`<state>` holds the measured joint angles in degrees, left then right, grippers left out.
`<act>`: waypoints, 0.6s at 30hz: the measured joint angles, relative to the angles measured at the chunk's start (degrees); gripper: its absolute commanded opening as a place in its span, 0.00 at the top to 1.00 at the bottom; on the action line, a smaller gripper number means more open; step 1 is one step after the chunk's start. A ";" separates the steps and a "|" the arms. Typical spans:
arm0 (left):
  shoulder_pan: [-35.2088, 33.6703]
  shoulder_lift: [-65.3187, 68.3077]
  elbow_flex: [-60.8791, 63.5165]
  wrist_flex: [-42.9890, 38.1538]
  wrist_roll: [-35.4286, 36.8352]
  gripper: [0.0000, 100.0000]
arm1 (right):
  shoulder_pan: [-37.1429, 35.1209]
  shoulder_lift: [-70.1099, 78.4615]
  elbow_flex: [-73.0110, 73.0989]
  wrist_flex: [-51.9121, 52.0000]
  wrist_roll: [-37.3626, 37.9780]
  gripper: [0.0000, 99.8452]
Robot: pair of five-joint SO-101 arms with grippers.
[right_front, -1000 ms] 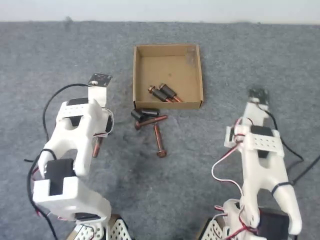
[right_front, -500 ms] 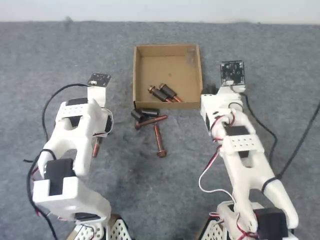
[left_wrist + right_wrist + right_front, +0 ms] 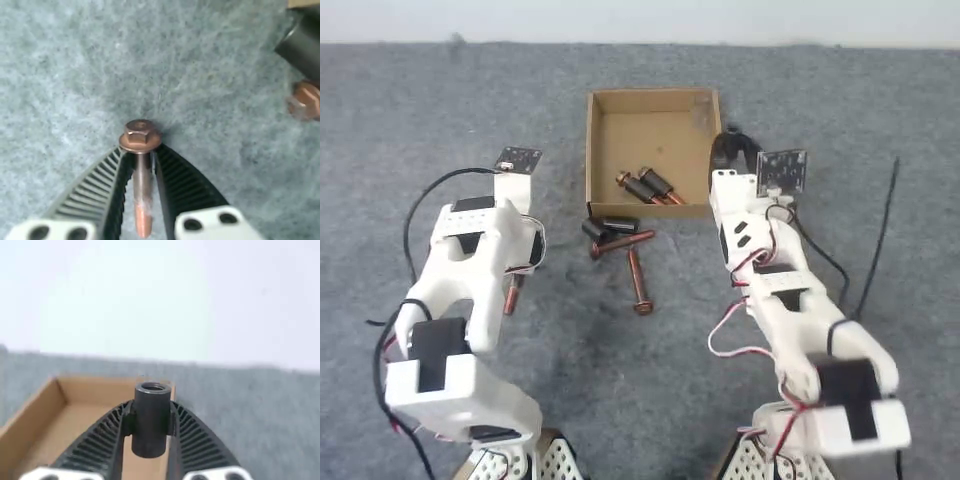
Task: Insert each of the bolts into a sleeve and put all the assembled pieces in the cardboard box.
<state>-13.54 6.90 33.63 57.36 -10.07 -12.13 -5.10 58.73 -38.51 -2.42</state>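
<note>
Carpet, grey, is spread underneath, with a white wall seen behind. A bolt is pinched by the left gripper and a sleeve is clamped by the right gripper at the box rim.

Looks like a small robotics lab or hobby bench to me, not a home or a shop. The left arm and right arm are white plastic with wires hanging loose. They sit on a grey felt mat against a plain white wall, with a cardboard box and loose bolts nearby.
</note>
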 measured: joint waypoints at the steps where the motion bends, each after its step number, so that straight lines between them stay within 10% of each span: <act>1: 0.00 0.00 0.00 0.00 0.00 0.99 | 0.00 1.67 0.00 -3.87 0.00 0.99; 18: 0.00 0.00 0.00 0.00 0.00 0.99 | 0.18 25.85 -16.88 -16.79 5.63 0.99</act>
<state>-13.54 6.90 33.63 57.36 -10.07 -11.96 20.75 41.85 -55.30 3.21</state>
